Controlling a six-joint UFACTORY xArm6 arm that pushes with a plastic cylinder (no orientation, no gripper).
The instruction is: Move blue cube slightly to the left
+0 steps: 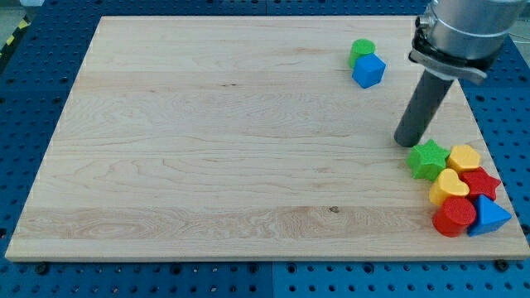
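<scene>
The blue cube [368, 69] sits near the view's top right of the wooden board [207, 141]. A green cylinder [361, 50] touches it just above and to its left. My tip [406, 143] rests on the board below and to the right of the blue cube, well apart from it. It stands just above and left of a green star [428, 159].
A cluster sits at the view's bottom right: the green star, a yellow heart [464, 156], a yellow hexagon [450, 187], a red star [480, 182], a red cylinder [454, 217] and a blue triangle [489, 217]. The board's right edge lies close by.
</scene>
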